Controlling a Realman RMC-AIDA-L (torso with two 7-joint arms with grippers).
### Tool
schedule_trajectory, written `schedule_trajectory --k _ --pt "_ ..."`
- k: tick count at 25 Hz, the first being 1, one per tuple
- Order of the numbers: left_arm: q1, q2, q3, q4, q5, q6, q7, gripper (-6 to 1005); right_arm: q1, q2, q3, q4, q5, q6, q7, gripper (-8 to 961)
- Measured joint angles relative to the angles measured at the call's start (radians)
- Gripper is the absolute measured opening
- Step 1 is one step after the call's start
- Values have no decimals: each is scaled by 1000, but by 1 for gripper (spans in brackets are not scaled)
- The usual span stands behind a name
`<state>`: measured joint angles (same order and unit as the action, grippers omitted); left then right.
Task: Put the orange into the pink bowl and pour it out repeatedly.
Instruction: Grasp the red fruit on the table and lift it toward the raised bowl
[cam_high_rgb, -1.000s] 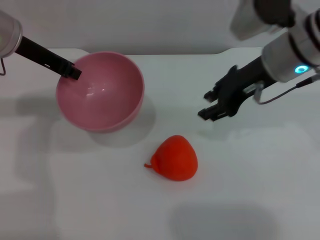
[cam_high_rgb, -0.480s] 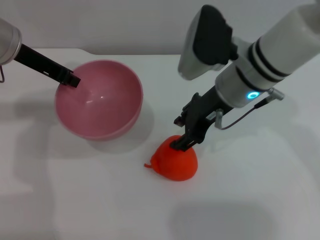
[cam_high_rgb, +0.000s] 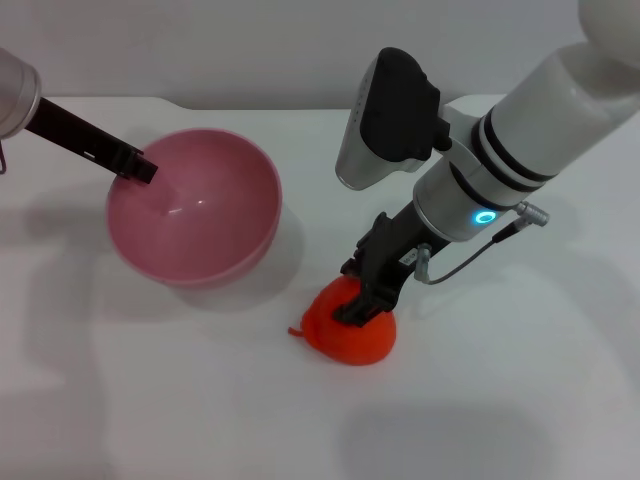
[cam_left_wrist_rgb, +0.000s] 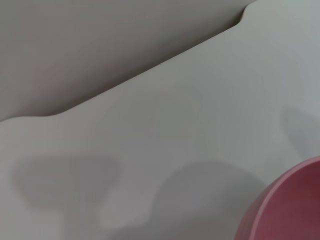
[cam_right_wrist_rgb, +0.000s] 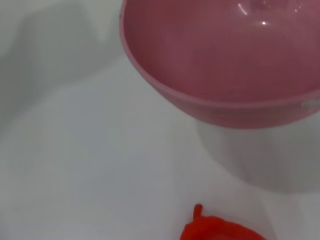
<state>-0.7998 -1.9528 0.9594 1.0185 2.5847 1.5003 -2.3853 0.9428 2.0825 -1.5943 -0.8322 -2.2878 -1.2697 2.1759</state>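
Observation:
The orange lies on the white table in front of me; its top also shows in the right wrist view. My right gripper is down on the orange's top, its dark fingers open on either side of it. The pink bowl stands to the left of the orange, tilted slightly and with nothing in it. It also shows in the right wrist view and the left wrist view. My left gripper is shut on the bowl's far left rim.
The white table runs under everything, with its far edge against a grey wall. My right forearm reaches in from the upper right above the table.
My right gripper swung in from the right and came down onto the orange. The bowl has shifted slightly toward me and left in my left gripper. The orange has not moved.

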Motion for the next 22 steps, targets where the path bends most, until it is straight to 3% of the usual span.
schedule_trajectory --k 8,22 --pt "4 3 -1 0 0 -1 -2 41 3 -5 -14 3 -30 -16 46 604" --pt "-1 -1 -1 0 0 -4 -3 41 -19 -10 32 -16 -40 -1 44 163"
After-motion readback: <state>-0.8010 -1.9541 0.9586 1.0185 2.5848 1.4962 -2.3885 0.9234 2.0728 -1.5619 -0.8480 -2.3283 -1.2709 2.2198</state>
